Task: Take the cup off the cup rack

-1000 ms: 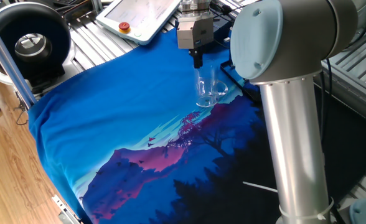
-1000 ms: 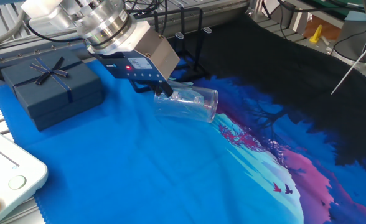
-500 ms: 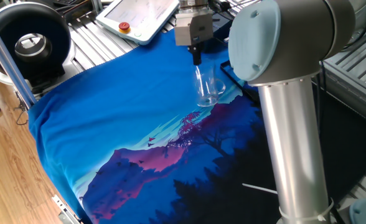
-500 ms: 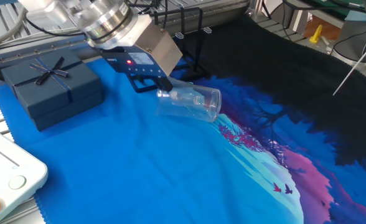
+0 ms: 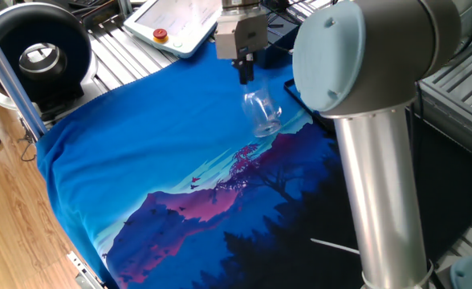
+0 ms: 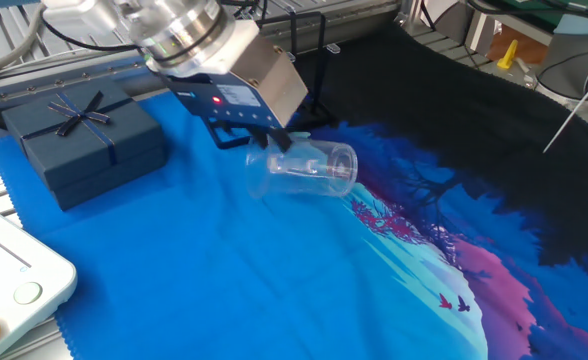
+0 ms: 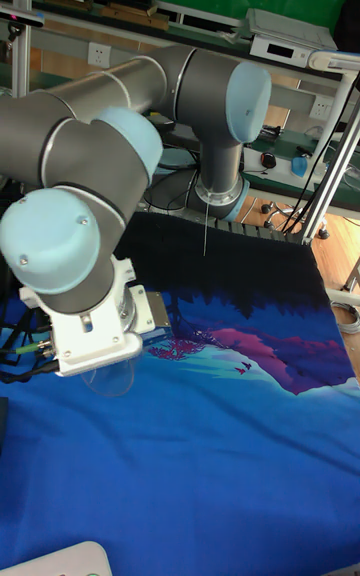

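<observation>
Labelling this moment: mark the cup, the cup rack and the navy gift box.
cup (image 6: 309,171): the other fixed view, on its clear side wall.
cup rack (image 6: 314,50): the other fixed view, on an upright black bar.
navy gift box (image 6: 74,140): the other fixed view, on its lid.

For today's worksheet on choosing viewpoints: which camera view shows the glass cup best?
The other fixed view: the cup shows whole, tipped sideways in the claw, near the cup rack. One fixed view shows it smaller, beside the arm. The tall fixed view shows only a faint edge under the wrist.
</observation>
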